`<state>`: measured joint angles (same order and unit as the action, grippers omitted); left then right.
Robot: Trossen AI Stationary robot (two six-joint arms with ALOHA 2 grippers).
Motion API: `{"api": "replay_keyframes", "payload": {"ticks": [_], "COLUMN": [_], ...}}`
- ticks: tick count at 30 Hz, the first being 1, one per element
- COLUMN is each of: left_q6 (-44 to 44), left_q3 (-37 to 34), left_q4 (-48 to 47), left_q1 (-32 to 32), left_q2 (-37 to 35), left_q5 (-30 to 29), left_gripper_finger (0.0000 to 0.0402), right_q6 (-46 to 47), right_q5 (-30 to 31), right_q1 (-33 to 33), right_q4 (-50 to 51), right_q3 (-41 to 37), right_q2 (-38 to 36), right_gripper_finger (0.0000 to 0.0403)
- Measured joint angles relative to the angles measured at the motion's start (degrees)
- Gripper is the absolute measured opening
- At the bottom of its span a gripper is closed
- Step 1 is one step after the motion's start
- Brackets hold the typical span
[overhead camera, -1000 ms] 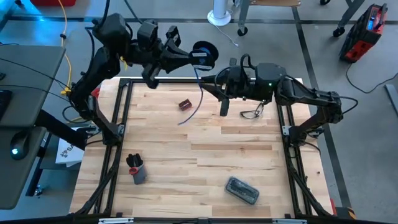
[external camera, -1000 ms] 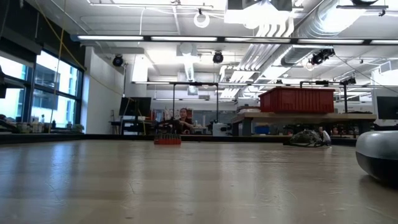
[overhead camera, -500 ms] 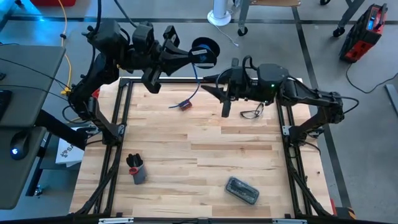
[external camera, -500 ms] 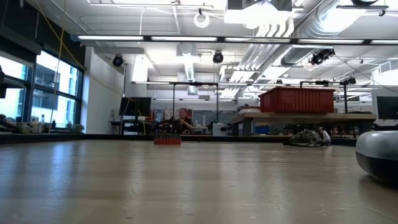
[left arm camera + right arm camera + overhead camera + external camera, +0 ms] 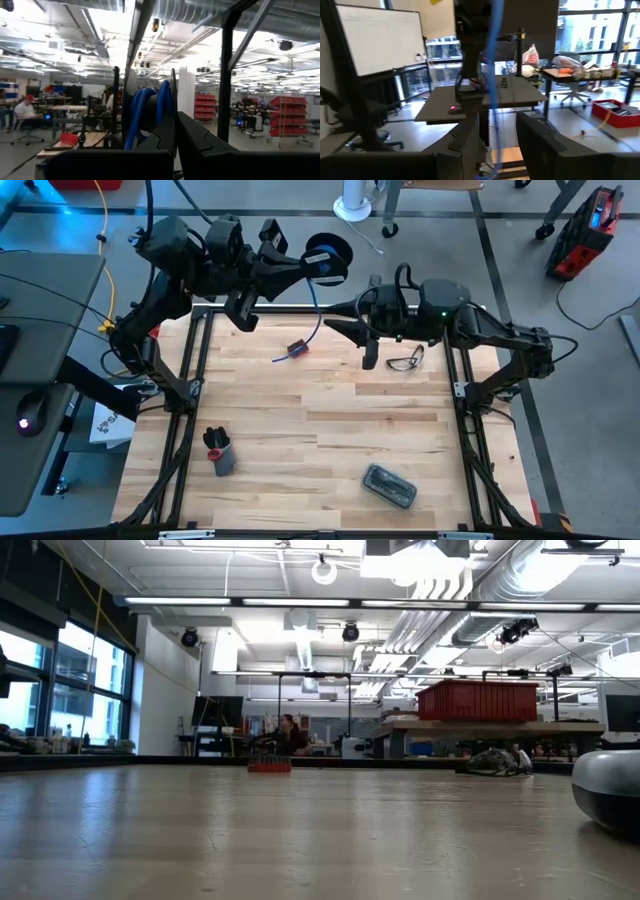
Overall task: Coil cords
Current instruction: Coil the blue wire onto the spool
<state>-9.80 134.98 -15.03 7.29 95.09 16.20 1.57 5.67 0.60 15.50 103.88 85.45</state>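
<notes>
My left gripper (image 5: pixel 308 268), raised over the table's far edge, pinches the reel (image 5: pixel 328 262), a round black spool with thin flat flanges and a blue-white patch on its face; in my left wrist view the two dark, wedge-shaped fingers (image 5: pixel 165 132) press against the reel (image 5: pixel 150 112) edge-on, with smooth blue loops of cord (image 5: pixel 142 107) wound between the flanges. From the reel the cord (image 5: pixel 318 315), thin and glossy blue, hangs in a slack curve toward the table (image 5: pixel 330 440) and passes over a small red-brown block (image 5: pixel 297 347) lying on the wood near the far edge, its free end hanging just beyond it. My right gripper (image 5: pixel 340 323) is held just beside that hanging stretch, above the far edge, its tapered black fingers spread; in my right wrist view the cord (image 5: pixel 493 75) runs as a straight blue line through the gap between them, touching neither that I can see. The table is pale, jointed wooden planking with visible grain inside a black metal frame. Wire-thin dark glasses (image 5: pixel 405 361) lie near the far right corner. A small grey cylinder (image 5: pixel 218 455) with a dark top rests toward the near left corner, and a flat grey oblong case (image 5: pixel 389 485) with rounded corners lies near the near edge.
</notes>
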Motion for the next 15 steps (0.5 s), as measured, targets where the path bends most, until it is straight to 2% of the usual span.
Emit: {"api": "replay_keyframes", "payload": {"ticks": [8, 15], "left_q6": [-1.01, -1.51], "left_q3": [0.0, 0.01], "left_q4": [1.25, 1.12], "left_q1": [-0.34, -1.01], "left_q2": [0.6, 0.81], "left_q5": [-1.0, -0.25], "left_gripper_finger": [0.0, 0.0], "right_q6": [1.01, -3.78], "right_q5": [-0.77, 0.35], "right_q1": [0.04, 0.41], "right_q4": [-1.28, -1.67], "right_q3": [0.04, 0.02], "right_q2": [1.01, 2.01], "right_gripper_finger": [0.0124, 0.0124]}}
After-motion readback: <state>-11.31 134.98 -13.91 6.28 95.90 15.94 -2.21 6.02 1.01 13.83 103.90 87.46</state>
